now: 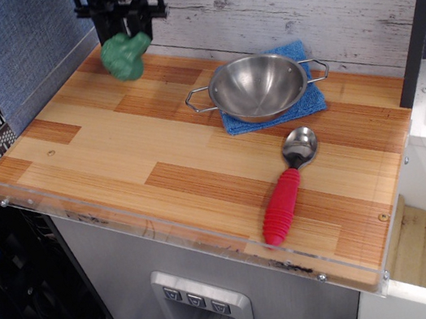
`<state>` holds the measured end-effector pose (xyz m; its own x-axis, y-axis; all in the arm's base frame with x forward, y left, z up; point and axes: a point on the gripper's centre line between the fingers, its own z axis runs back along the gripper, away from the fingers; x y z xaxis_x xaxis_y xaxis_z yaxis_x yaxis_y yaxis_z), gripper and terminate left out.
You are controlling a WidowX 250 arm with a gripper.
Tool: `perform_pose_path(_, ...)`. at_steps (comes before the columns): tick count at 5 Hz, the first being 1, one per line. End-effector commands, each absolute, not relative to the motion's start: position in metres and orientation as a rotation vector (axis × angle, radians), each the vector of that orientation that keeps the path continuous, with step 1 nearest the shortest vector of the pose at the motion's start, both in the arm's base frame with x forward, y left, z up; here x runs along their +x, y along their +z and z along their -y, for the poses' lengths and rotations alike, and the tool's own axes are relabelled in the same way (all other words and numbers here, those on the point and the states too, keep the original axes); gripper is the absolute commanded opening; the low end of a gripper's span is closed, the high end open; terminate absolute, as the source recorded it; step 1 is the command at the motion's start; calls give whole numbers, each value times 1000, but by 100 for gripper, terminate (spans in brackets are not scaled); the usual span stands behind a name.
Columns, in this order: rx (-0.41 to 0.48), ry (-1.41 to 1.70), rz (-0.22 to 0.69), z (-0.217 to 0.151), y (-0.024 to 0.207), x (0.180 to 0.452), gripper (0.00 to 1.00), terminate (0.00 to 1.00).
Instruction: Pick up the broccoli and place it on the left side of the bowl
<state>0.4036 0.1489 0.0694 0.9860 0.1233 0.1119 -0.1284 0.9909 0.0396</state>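
Note:
The green toy broccoli (126,55) hangs in my black gripper (123,33) at the back left of the wooden table. The gripper is shut on its top and holds it just above the wood, well to the left of the bowl. The shiny steel bowl (258,87) with two wire loop handles stands empty on a blue cloth (312,101) at the back middle.
A metal spoon with a red handle (287,193) lies in front of the bowl, toward the front right. A dark post (112,45) stands right behind the gripper. A blue panel (19,45) walls the left side and a clear lip (167,225) edges the front.

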Motion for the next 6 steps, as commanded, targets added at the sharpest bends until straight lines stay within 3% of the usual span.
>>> perform_pose_path(1, 103, 112, 169, -151, 81, 414, 0, 0)
perform_pose_path(4, 214, 132, 161, -175, 55, 443, 0, 0)
perform_pose_path(5, 193, 129, 139, -175, 55, 440, 100, 0)
perform_pose_path(6, 191, 127, 144, -175, 67, 435, 100, 0)
